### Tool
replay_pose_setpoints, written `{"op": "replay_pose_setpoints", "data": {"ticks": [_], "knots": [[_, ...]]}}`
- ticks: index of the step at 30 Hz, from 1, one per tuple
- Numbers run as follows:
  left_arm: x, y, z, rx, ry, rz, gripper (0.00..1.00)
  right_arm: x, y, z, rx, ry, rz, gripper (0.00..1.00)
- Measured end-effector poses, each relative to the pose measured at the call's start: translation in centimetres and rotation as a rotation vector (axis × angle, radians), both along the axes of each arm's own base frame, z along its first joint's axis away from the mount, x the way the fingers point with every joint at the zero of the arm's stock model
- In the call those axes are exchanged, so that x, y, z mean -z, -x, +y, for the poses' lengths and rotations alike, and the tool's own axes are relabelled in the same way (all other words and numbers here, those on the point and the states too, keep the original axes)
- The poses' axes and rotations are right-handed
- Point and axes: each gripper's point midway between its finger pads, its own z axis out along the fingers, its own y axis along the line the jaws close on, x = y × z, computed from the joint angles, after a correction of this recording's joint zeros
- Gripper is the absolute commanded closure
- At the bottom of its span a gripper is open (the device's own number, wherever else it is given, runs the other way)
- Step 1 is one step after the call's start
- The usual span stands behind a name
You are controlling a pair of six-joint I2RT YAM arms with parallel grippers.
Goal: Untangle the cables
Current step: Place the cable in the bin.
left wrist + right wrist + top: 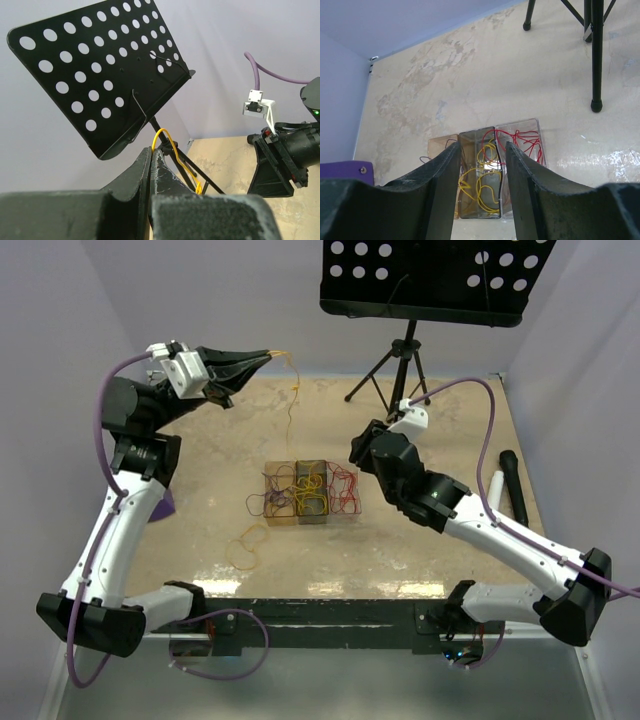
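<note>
Three small clear boxes (311, 491) stand side by side mid-table. They hold thin cables: purple-black on the left (275, 494), yellow in the middle (312, 490), red on the right (345, 486). My left gripper (268, 357) is raised at the far left, shut on a yellow cable (291, 390) that hangs down toward the table; it loops above the jaws in the left wrist view (167, 142). An orange-yellow loop (246, 545) lies loose near the front. My right gripper (482, 150) is open and raised near the right box.
A black perforated music stand (430, 280) on a tripod (398, 365) stands at the back. A black and a white microphone (512, 485) lie at the right edge. A purple object (165, 505) sits by the left arm.
</note>
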Motion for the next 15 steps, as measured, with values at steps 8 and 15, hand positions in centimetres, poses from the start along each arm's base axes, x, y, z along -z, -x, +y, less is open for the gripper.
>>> {"op": "replay_pose_setpoints", "data": {"ticks": [8, 15], "knots": [[1.9, -0.5, -0.2, 0.002, -0.011, 0.038, 1.0, 0.2, -0.3, 0.0, -0.004, -0.001, 0.003, 0.55], [9.0, -3.2, -1.4, -0.023, -0.082, 0.175, 1.0, 0.1, -0.3, -0.1, -0.001, -0.001, 0.003, 0.55]]}}
